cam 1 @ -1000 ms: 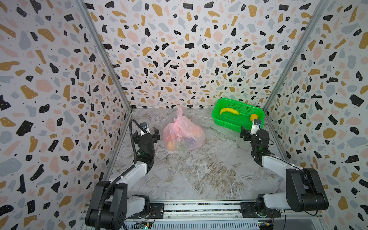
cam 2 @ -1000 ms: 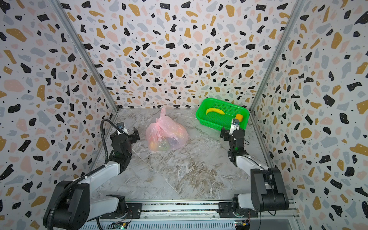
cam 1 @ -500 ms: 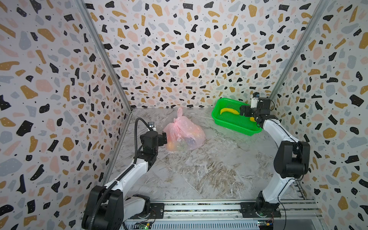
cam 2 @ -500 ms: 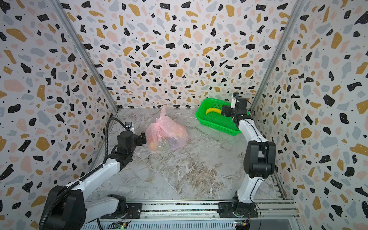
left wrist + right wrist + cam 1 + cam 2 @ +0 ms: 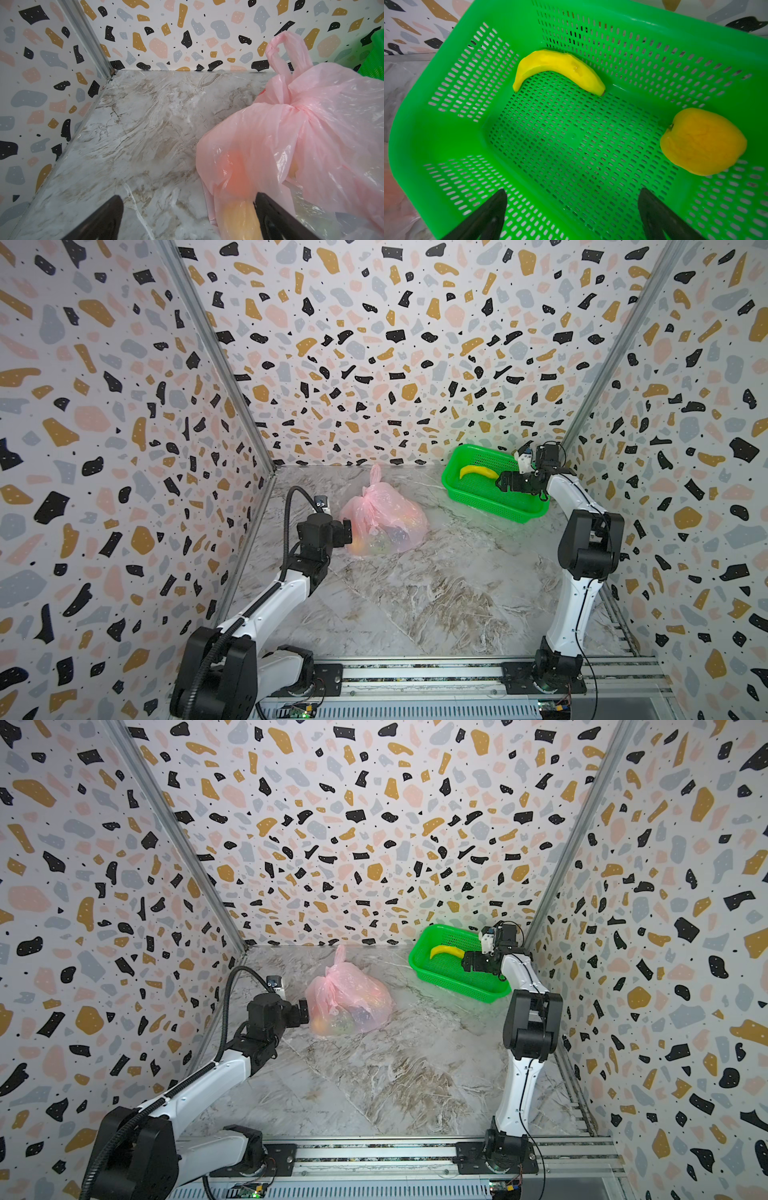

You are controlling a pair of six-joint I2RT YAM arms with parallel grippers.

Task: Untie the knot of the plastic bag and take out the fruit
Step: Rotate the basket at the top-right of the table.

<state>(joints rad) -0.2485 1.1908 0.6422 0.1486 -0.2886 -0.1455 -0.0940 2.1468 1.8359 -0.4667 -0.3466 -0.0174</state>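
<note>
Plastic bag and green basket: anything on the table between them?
Nothing. In both top views only bare marble tabletop lies between the plastic bag and the green basket; they stand apart.
</note>
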